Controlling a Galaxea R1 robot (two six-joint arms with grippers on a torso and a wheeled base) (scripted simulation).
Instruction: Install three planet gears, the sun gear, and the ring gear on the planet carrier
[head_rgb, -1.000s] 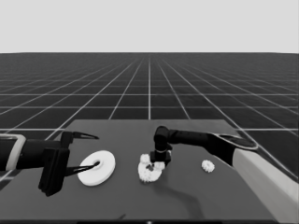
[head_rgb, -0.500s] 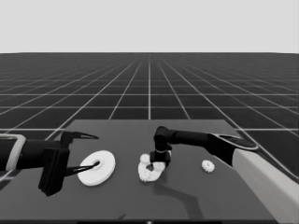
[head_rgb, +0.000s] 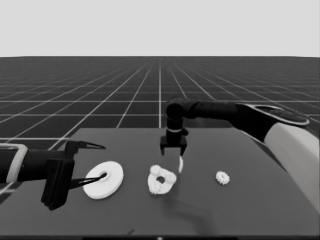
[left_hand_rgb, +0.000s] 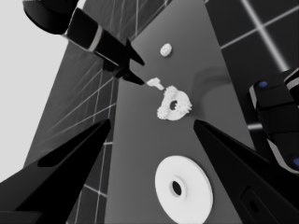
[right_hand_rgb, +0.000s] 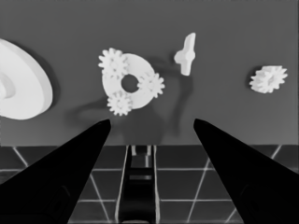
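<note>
The right gripper (head_rgb: 173, 148) hangs above the table with its fingers apart and nothing in them. Just below it lies the smaller round part (right_hand_rgb: 131, 84) with three small gears (right_hand_rgb: 112, 61) on it. Beside it lie a thin white piece (right_hand_rgb: 186, 54) and a fourth gear (right_hand_rgb: 268, 78). The left gripper (head_rgb: 95, 162) waits with fingers apart over the larger round part (head_rgb: 104, 179).

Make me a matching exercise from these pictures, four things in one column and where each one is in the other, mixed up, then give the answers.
Things:
1. larger round part
2. smaller round part
3. loose gear
4. thin white piece

Places:
A. carries three gears
B. lies alone nearest the table's right end
C. below the right gripper
D. by the waiting left gripper

Pairs: 1-D, 2-A, 3-B, 4-C
</note>
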